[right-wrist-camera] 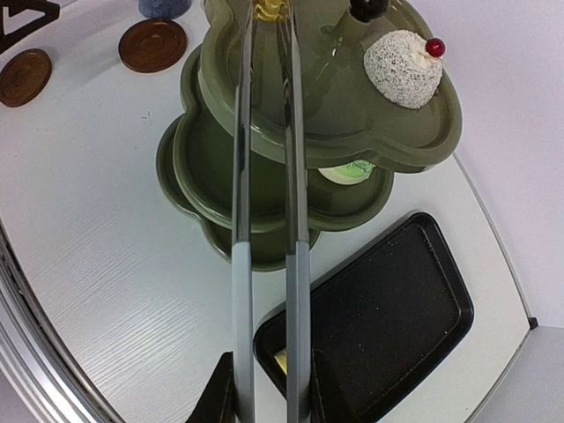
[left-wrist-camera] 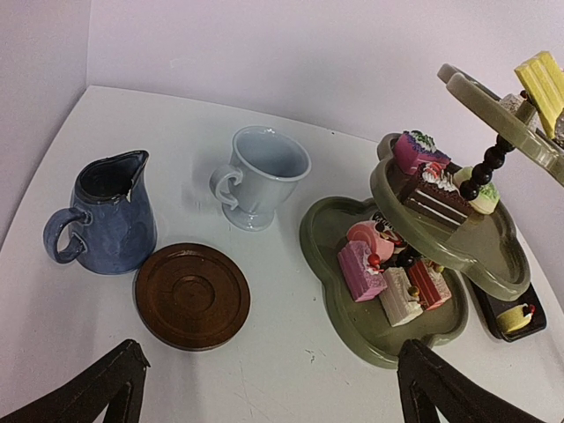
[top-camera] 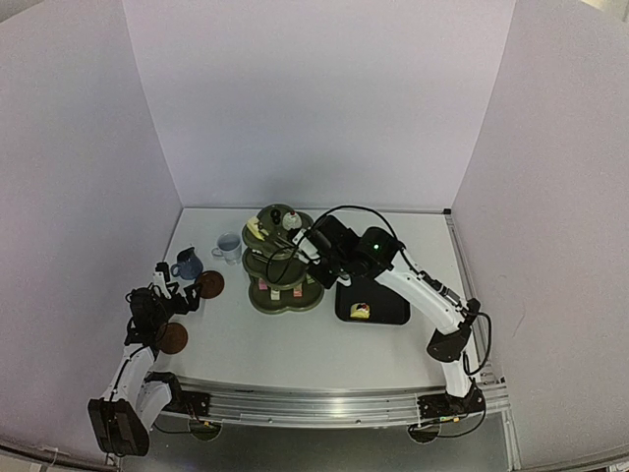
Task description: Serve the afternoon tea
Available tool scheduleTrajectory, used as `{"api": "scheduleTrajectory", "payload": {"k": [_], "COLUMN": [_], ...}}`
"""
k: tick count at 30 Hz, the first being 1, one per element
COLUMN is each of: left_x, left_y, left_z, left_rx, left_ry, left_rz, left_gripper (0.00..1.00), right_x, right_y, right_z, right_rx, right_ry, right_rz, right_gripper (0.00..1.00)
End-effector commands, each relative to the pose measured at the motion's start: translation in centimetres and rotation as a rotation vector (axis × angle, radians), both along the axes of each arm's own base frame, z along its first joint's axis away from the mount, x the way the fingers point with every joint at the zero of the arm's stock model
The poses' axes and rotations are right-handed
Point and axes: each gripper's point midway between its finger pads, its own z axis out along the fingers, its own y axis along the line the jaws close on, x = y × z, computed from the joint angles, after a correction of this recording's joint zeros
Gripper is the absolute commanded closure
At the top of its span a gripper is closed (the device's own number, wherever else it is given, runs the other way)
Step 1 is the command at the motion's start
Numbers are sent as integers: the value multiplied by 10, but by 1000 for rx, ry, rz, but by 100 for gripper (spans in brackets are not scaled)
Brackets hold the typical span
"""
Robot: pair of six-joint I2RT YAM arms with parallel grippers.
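Afternoon tea, part served: stand [right-wrist-camera: 352, 115] ahead of the right hand [right-wrist-camera: 264, 388] stocked with cakes [left-wrist-camera: 388, 273], that hand pressed together on tongs [right-wrist-camera: 240, 176] reaching a yellow cake [left-wrist-camera: 542, 84] at the top tier; one cake [left-wrist-camera: 514, 317] lies on the tray [right-wrist-camera: 397, 308] beneath it; left hand [left-wrist-camera: 273, 379] spread, with the dark blue jug [left-wrist-camera: 110, 216] and pale mug [left-wrist-camera: 264, 176] just ahead, not yet on a saucer [left-wrist-camera: 192, 295].

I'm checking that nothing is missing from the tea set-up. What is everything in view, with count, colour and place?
stand: one, dark green, three tiers, mid-table
cakes: several, pink, brown, yellow, white, on the tiers; one more on the tray
blue jug: one, dark blue, left of the stand
pale mug: one, pale blue, between blue jug and stand
saucers: two, brown, near left
tray: one, black, right of the stand
tongs: one pair, metal, over the top tier
table: one, white
left end effector: open, by the saucers
right end effector: shut on the tongs
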Motion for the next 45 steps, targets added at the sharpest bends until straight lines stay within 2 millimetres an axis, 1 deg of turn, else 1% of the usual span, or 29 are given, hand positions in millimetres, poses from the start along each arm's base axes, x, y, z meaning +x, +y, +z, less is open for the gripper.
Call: {"api": "scheduleTrajectory", "payload": {"k": [1, 4, 8, 12, 18, 22, 25, 30, 38, 42, 45], "left_x": [2, 2, 2, 2, 2, 2, 2, 2, 2, 2, 2], "left_y": [-1, -1, -1, -1, -1, -1, -1, -1, -2, -1, -1], "left_z": [12, 12, 12, 12, 13, 12, 12, 13, 12, 12, 13], "left_rx": [-5, -7, -9, -10, -9, -11, -10, -8, -7, -6, -4], "left_ry": [-43, -41, -42, -42, -44, -41, -42, -44, -43, -43, -44], "left_rz": [-8, -9, -10, -10, -10, -10, -10, -11, -12, -13, -11], "left_gripper": [0, 0, 0, 0, 0, 0, 0, 0, 0, 0, 0], "right_x": [8, 11, 12, 13, 13, 13, 11, 6, -2, -9, -15], "right_y": [5, 4, 6, 5, 4, 3, 1, -6, -18, -21, -23], "right_z": [5, 3, 4, 5, 8, 13, 21, 36, 47, 48, 53], "right_rx": [24, 16, 25, 27, 36, 51, 74, 113, 136, 145, 167], "right_ry": [-38, -40, -40, -43, -43, -49, -51, -57, -52, -32, -16], "right_rz": [-15, -27, -31, -34, -41, -51, -59, -70, -85, -72, -66], "right_gripper": [89, 84, 75, 70, 68, 67, 67, 66, 66, 66, 66]}}
